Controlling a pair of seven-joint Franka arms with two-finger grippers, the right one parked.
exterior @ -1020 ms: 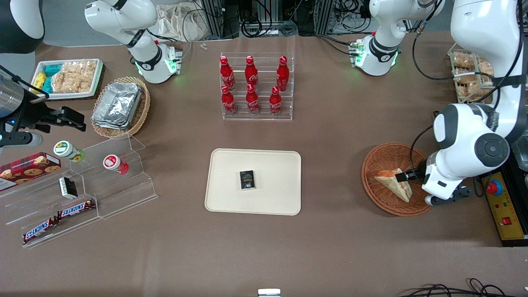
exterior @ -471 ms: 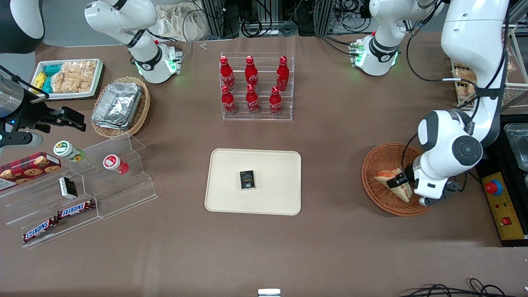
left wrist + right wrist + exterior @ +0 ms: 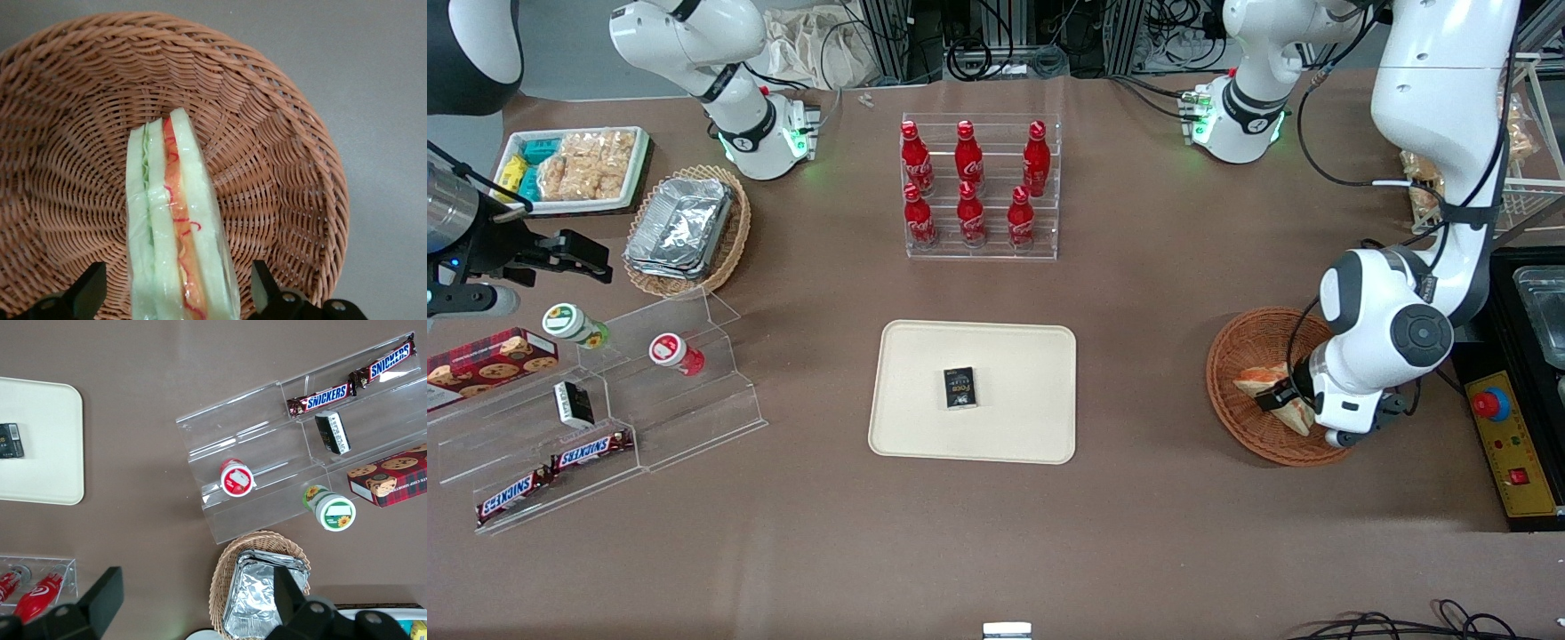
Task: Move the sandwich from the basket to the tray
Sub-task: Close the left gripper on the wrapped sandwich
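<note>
The sandwich (image 3: 1261,384) is a wrapped triangular wedge lying in the reddish-brown wicker basket (image 3: 1240,342) at the working arm's end of the table. In the left wrist view the sandwich (image 3: 175,227) stands on edge in the basket (image 3: 280,153), with white bread, green and orange-pink layers. My gripper (image 3: 1282,397) is down in the basket, open, with one finger on each side of the sandwich (image 3: 177,293) and a gap between fingers and bread. The cream tray (image 3: 925,427) lies mid-table.
A small black box (image 3: 959,388) lies on the tray. A clear rack of red bottles (image 3: 971,187) stands farther from the camera than the tray. Toward the parked arm's end are a clear stepped shelf with snacks (image 3: 605,418) and a tan basket of foil trays (image 3: 685,227).
The left arm has moved toward the tray's side over the basket and lowered, bringing the open gripper around the sandwich. The sandwich has not moved.
</note>
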